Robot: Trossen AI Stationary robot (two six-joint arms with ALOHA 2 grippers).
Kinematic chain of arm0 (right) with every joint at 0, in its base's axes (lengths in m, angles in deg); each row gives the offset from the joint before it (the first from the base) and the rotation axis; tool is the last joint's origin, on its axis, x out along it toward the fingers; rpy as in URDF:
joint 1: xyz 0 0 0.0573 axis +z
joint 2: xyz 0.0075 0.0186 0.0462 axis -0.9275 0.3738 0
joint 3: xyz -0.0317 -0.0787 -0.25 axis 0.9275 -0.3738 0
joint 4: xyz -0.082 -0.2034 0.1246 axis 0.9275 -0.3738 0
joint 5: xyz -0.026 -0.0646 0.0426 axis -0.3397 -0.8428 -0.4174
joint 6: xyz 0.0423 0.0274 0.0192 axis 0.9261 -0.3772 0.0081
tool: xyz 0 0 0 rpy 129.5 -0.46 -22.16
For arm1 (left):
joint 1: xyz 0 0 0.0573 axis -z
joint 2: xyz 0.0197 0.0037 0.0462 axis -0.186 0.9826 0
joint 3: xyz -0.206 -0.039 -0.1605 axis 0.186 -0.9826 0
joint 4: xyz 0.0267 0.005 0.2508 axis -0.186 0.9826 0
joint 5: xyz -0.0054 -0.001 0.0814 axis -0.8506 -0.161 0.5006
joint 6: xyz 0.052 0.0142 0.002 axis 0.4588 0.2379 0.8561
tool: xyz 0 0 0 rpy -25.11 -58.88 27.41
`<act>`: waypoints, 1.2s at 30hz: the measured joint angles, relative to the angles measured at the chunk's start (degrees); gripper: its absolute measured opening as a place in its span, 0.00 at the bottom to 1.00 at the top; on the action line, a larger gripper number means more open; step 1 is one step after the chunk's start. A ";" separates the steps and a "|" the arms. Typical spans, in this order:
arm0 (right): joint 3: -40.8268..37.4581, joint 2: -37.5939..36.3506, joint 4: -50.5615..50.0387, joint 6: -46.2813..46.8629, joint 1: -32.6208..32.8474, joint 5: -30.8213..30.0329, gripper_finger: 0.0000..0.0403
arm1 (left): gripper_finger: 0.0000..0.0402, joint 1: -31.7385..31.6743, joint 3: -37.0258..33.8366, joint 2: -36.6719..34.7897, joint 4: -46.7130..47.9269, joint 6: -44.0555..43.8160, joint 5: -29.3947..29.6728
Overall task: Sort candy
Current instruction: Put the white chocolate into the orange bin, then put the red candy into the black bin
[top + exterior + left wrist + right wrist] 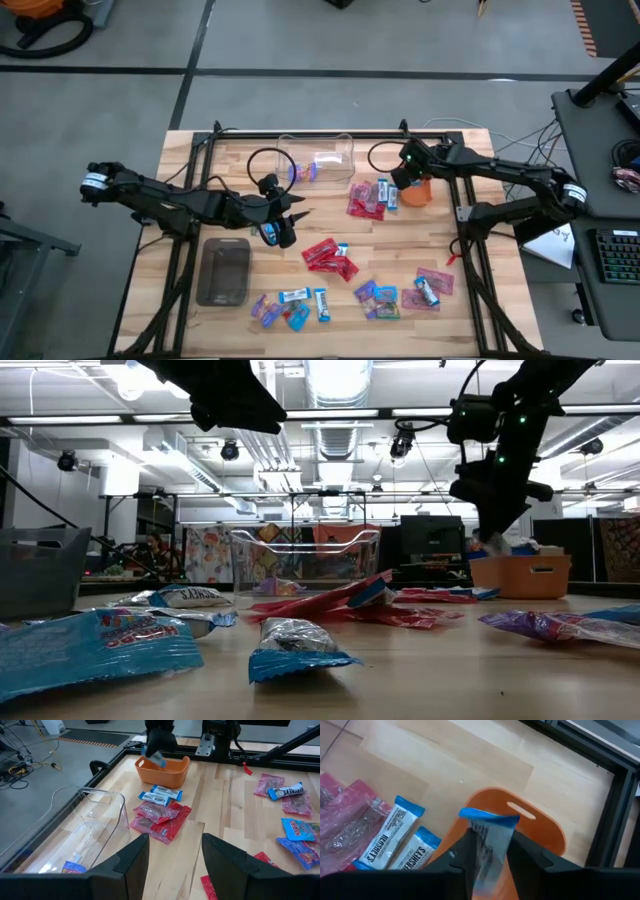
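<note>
Right claw (pixel 487 855) pinches 1 blue-and-white candy (pixel 489 832) over the orange bowl (pixel 540 832) (left claw (pixel 172 857) part open).

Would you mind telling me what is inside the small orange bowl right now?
The small orange bowl shows only bare orange floor. The right gripper holds a blue-and-white wrapped candy above it, hiding part of the inside.

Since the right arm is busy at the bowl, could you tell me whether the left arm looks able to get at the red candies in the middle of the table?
Probably yes. The left end effector is open above bare wood, and nothing stands between it and the red candies.
</note>
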 joint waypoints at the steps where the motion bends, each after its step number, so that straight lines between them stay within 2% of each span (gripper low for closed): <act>1: 0.00 0.02 0.04 0.06 0.00 0.00 0.27 | 0.41 0.01 0.00 0.00 0.00 0.00 0.00; 13: 0.00 -0.98 0.18 1.17 0.07 1.32 0.40 | 0.41 0.03 -0.31 0.00 0.11 -1.94 -0.45; 18: 0.52 -4.85 0.15 2.14 0.97 8.16 0.41 | 0.41 0.29 -0.57 0.00 0.01 -3.83 -5.95; 21: 1.05 -7.82 0.67 2.21 2.77 13.36 0.41 | 0.41 1.34 -0.83 0.00 0.00 -5.17 -6.51; 25: 1.05 -11.50 0.62 3.17 7.73 17.56 0.41 | 0.41 3.60 -0.85 1.70 -0.32 -6.31 -6.49; 36: 1.05 -15.09 0.63 9.73 28.45 17.45 0.41 | 0.41 7.68 -0.06 13.91 -4.59 -6.64 -6.62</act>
